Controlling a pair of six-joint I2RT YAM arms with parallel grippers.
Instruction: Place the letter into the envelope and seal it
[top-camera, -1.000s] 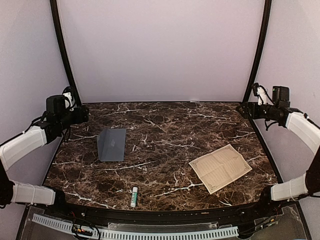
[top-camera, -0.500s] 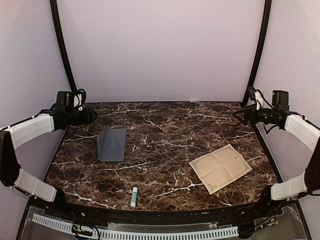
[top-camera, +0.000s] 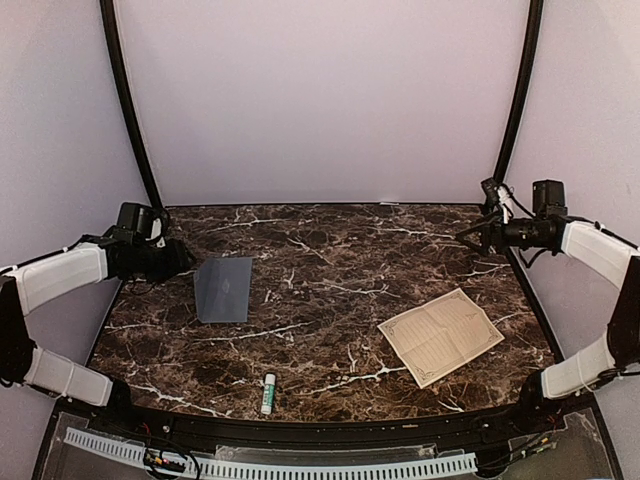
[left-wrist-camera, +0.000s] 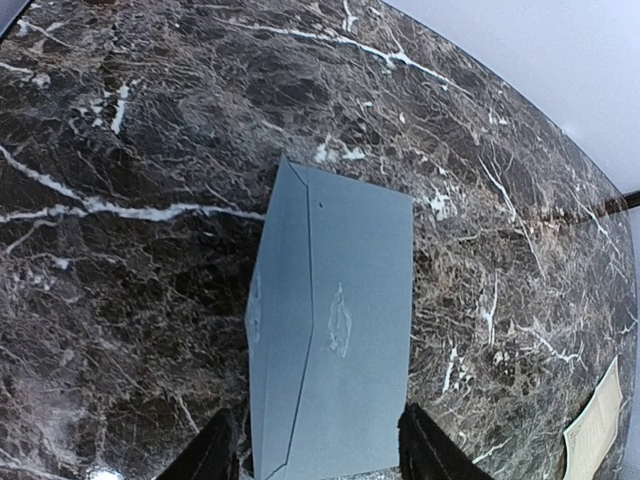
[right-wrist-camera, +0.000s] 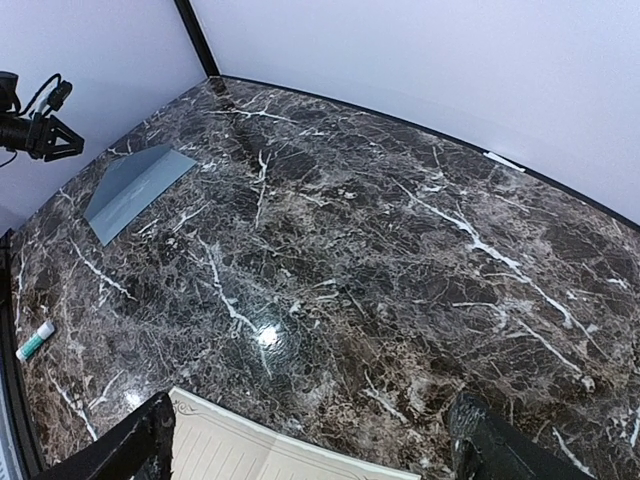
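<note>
Left hand (top-camera: 180, 262), open and empty, sits at the envelope's (top-camera: 223, 289) ten o'clock. Right hand (top-camera: 472, 234), open and empty, sits at the letter's (top-camera: 441, 336) one o'clock.

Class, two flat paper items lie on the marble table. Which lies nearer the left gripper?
The grey-blue envelope, just beside the left gripper; the cream bordered letter lies far over on the right.

Grey-blue envelope (top-camera: 223, 289), cream letter (top-camera: 441, 335) w/ thin border, brown white-veined marble table (top-camera: 330, 250)
</note>
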